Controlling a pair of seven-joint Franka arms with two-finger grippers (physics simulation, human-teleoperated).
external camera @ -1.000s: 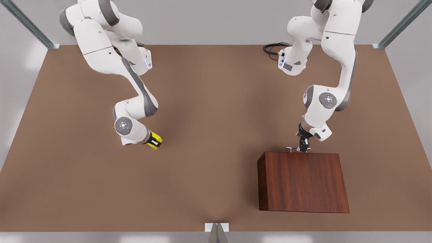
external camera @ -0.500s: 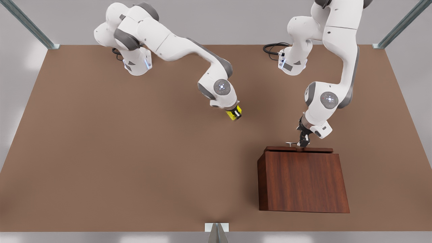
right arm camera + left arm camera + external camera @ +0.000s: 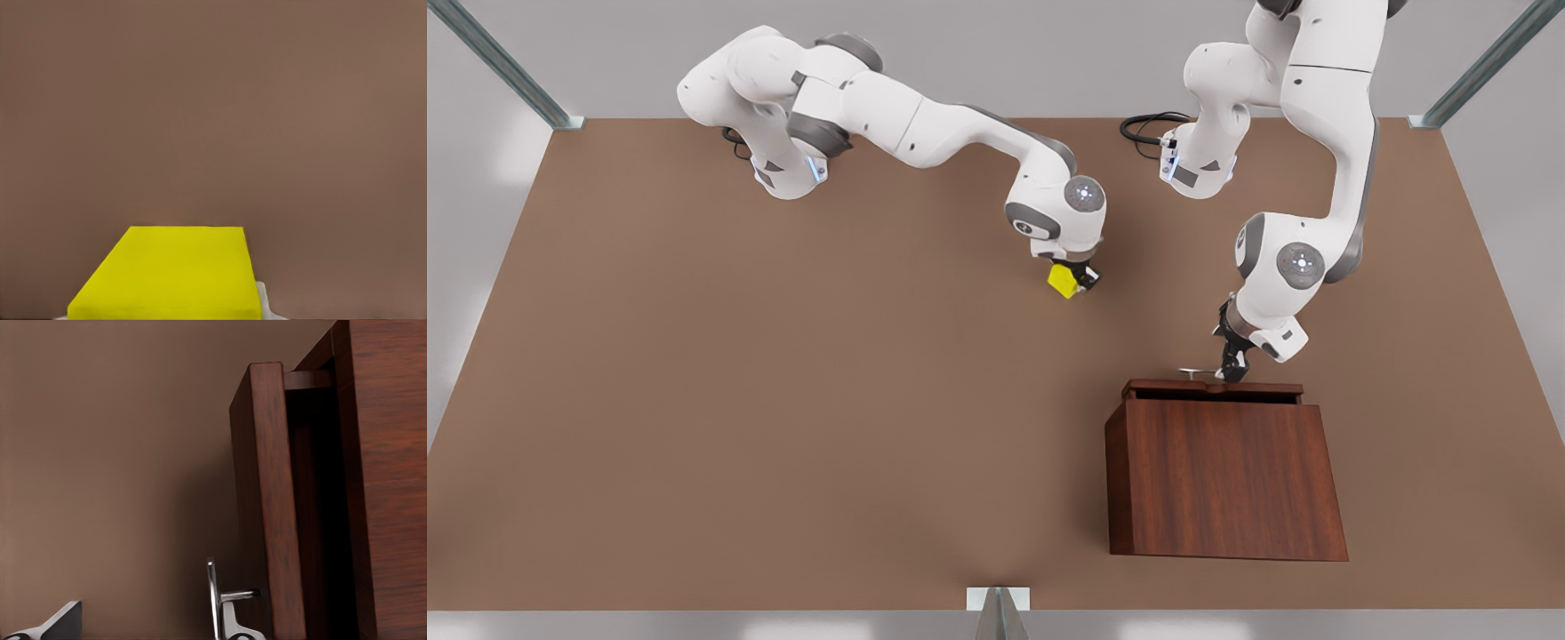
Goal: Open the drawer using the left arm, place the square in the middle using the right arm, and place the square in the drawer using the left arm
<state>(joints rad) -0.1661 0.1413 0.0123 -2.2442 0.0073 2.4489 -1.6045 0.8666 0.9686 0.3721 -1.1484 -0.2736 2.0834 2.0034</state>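
Black two-finger right gripper (image 3: 1082, 277) clamps small bright yellow cube (image 3: 1062, 280) at table's twelve o'clock, left gripper (image 3: 1232, 366) hooking thin silver bar handle (image 3: 1197, 372) of barely open dark reddish-brown wooden drawer (image 3: 1213, 389); handle slip risks stalling it.

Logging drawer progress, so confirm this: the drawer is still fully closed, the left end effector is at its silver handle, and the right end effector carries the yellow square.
One point is wrong: the drawer is pulled partly out, and the left wrist view shows a dark gap behind its front. The rest stands: the left end effector is at the silver handle, and the right end effector carries the yellow square.
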